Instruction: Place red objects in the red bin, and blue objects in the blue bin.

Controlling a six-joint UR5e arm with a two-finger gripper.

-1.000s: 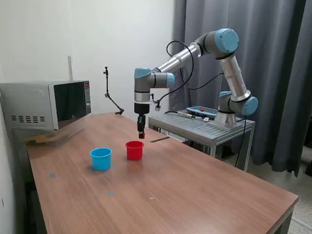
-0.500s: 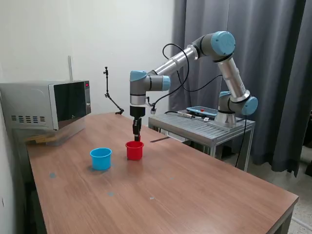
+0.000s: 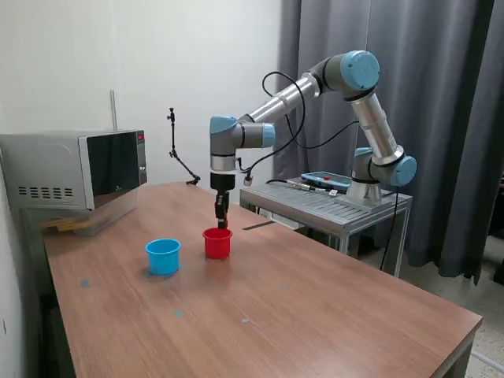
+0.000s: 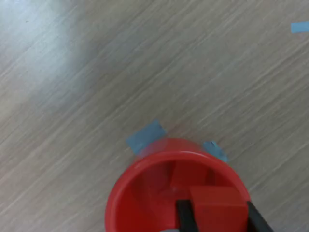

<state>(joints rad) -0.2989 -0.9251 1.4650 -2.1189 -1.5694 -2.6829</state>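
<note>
The red cup (image 3: 217, 242) stands on the wooden table, with the light blue cup (image 3: 163, 256) beside it on the exterior view's left. My gripper (image 3: 221, 216) hangs just above the red cup's rim. In the wrist view the gripper (image 4: 218, 215) is shut on a small red cube (image 4: 217, 208), held over the open mouth of the red cup (image 4: 140, 193). A second red block shape seems to lie on the cup's floor (image 4: 179, 175). No dark blue cubes are in view.
A microwave (image 3: 75, 169) stands at the table's far left in the exterior view. The metal stand (image 3: 331, 206) carrying the arm's base and a tablet is behind the table. A thin tripod arm (image 3: 179, 153) stands at the back. Blue tape bits (image 4: 145, 136) lie by the cup.
Since one second ago the arm has swung slightly to the exterior view's left, bringing the gripper over the red cup. It has barely moved in the last half second.
</note>
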